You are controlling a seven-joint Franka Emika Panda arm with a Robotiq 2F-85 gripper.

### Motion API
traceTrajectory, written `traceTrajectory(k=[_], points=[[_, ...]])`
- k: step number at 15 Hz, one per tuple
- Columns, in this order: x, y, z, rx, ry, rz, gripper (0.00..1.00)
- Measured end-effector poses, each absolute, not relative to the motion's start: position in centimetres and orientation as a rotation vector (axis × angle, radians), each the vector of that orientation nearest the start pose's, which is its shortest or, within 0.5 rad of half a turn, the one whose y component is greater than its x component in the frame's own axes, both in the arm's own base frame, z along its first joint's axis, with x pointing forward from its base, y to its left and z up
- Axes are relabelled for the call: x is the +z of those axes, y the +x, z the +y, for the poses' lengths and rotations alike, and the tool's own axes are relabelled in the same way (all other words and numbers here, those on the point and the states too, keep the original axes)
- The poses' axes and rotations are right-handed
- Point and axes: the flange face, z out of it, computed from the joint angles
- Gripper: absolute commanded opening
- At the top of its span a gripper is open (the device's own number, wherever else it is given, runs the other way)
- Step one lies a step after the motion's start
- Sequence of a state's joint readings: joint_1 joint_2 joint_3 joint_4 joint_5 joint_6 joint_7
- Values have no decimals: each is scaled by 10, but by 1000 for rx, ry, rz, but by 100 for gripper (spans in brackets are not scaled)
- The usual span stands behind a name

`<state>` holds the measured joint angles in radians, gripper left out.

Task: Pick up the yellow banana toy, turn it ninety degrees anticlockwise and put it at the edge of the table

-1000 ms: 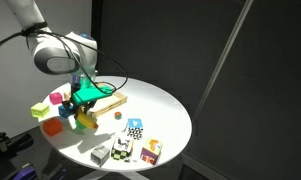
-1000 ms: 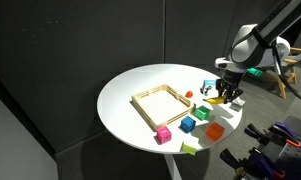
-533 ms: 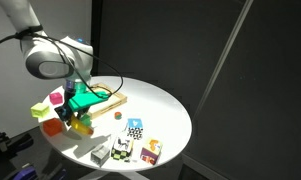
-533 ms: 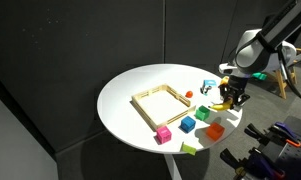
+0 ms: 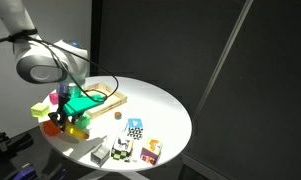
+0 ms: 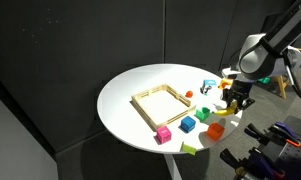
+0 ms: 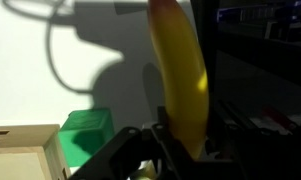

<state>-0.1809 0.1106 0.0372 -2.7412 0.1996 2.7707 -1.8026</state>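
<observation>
My gripper (image 7: 178, 142) is shut on the yellow banana toy (image 7: 180, 70), which sticks up lengthwise from the jaws in the wrist view. In both exterior views the gripper (image 5: 72, 120) (image 6: 233, 103) holds the banana (image 5: 82, 126) (image 6: 220, 109) low over the round white table (image 5: 155, 105) (image 6: 130, 85), close to its rim. In the wrist view the banana lies over the line where the white top (image 7: 30, 70) ends and the dark floor begins.
A wooden frame (image 6: 163, 102), a green block (image 6: 203, 113), a blue block (image 6: 188, 124), an orange block (image 6: 215, 130), a magenta block (image 6: 163, 134) and a yellow-green block (image 6: 189, 148) surround the gripper. Patterned blocks (image 5: 135, 128) and a grey-white block (image 5: 99, 154) lie near the rim.
The gripper has carried the banana outward, toward the table's rim and the orange block, and a little lower. The blocks have not moved.
</observation>
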Motion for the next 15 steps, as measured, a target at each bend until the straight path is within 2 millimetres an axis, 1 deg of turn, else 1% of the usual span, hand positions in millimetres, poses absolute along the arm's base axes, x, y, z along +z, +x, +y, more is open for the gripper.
traceTrajectory(k=[7,15], points=[[175,372,-57,-15,-2224,-2078,16],[170,371,-57,-18,-2232,-2085,16]])
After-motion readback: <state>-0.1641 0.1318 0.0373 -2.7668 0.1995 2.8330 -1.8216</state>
